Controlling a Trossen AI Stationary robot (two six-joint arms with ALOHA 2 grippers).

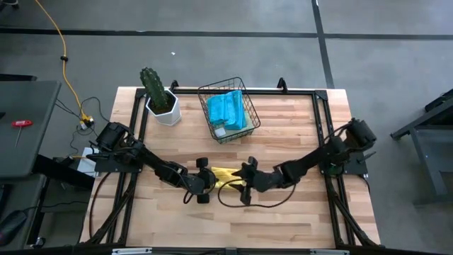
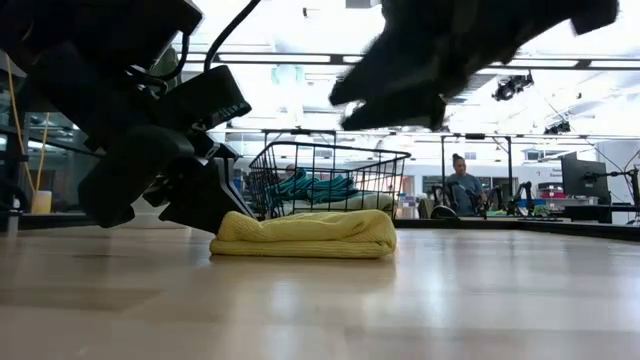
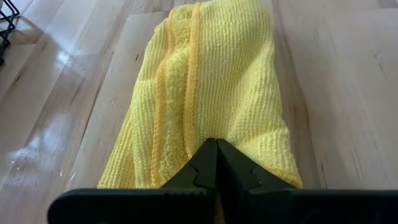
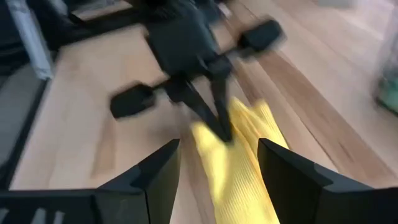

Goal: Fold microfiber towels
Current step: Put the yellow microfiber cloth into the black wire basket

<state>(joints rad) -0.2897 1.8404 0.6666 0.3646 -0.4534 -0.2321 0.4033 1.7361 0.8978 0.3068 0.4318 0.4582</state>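
Note:
A yellow microfiber towel point(image 1: 225, 175) lies folded into a narrow strip on the wooden table, lengthwise between my two grippers. It shows as a low bundle in the low view point(image 2: 310, 232). My left gripper point(image 3: 216, 149) is shut, with its tips on the towel's left end. My right gripper point(image 4: 217, 168) is open and hangs above the towel's right end point(image 4: 242, 168), touching nothing. In the low view it is well off the table point(image 2: 420, 70). Teal towels point(image 1: 228, 110) lie in the black wire basket point(image 1: 202, 92) at the far middle. My left gripper rests its shut fingertips point(image 3: 205, 163) on the yellow towel's left end point(image 3: 186, 168), slanting down from the table's left and lying along the strip. Whether any cloth sits between the tips I cannot tell. The towel lies flat on the table.
A cactus in a white pot point(image 1: 166, 110) stands at the far left, next to the basket. Black frame rails point(image 1: 322, 142) run along the table's sides. Bare wood lies near the front edge. A person point(image 2: 462, 180) sits in the room beyond the table.

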